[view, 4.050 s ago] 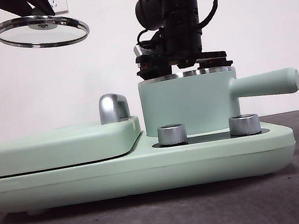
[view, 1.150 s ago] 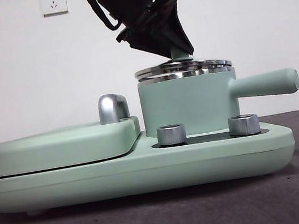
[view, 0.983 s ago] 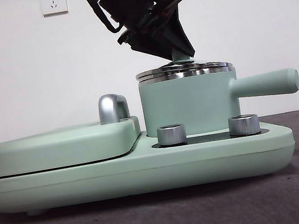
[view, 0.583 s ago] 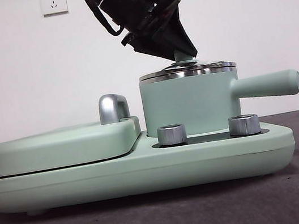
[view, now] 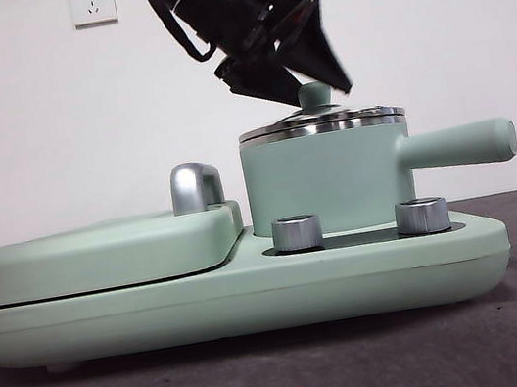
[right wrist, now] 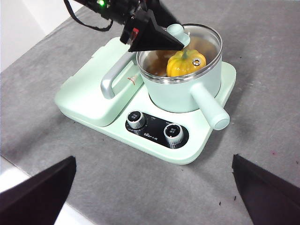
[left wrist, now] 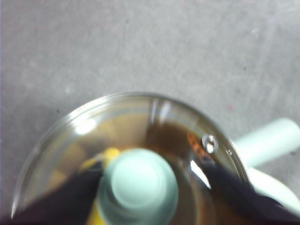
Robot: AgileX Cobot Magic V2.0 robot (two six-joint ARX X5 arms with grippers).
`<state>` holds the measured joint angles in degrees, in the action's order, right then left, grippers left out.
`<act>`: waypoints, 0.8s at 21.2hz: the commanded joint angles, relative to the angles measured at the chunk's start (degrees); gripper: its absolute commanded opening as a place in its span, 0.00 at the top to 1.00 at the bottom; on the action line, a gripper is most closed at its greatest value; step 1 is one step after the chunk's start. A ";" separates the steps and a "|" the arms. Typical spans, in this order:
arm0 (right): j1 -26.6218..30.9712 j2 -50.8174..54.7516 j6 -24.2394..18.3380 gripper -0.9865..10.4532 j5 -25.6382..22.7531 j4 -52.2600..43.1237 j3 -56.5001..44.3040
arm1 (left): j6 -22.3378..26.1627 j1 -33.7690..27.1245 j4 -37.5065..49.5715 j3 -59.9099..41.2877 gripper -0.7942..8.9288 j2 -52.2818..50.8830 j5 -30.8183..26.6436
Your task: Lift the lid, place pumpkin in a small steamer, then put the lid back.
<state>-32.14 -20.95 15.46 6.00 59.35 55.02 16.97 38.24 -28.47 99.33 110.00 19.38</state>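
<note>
The small steamer (view: 321, 183) stands on the right half of the wide base, its long handle (view: 459, 145) pointing right. The lid (view: 321, 123) sits flat on the steamer's rim. My left gripper (view: 308, 86) hovers just over the lid's knob (view: 314, 97), open, one jaw on each side of it and clear of it. In the left wrist view the knob (left wrist: 138, 185) lies between the dark jaws, and the pumpkin (left wrist: 110, 154) shows yellow through the glass. The pumpkin (right wrist: 183, 63) sits inside the steamer (right wrist: 183, 93) under the lid (right wrist: 206, 40). My right gripper (right wrist: 152, 161) waits open, high and back from the appliance.
The wide mint-green base (view: 255, 288) carries two silver knobs (view: 297, 233) and a flat mint-green cover (view: 100, 252) with a steel handle (view: 196, 186) at the left. Grey table (right wrist: 262, 75) surrounds the base. Wall sockets (view: 92, 1) sit high behind.
The lid came from high on the left down onto the steamer. In the last half second the left gripper's jaws spread off the knob.
</note>
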 commanded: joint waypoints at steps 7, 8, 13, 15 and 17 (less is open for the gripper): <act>-0.35 0.13 0.59 0.42 0.90 -0.55 0.70 | -5.90 0.24 -23.43 16.70 0.43 -6.32 0.15; -0.35 0.13 0.48 0.42 1.88 -0.55 0.70 | -6.45 0.24 -27.02 17.35 0.43 -8.28 0.17; -0.35 0.13 0.13 0.42 3.69 -0.61 0.70 | -7.63 -0.04 -45.55 15.39 0.44 -19.67 0.17; -0.35 0.13 0.13 0.42 3.80 -0.61 0.70 | -8.61 -0.26 -45.77 9.68 0.44 -26.51 0.17; -0.35 0.13 -0.04 0.42 5.01 -0.63 0.70 | -9.68 -0.26 -44.15 2.58 0.44 -33.27 0.17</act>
<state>-32.14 -20.95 15.44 10.59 59.33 55.02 8.58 37.71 -73.19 103.31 78.72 19.42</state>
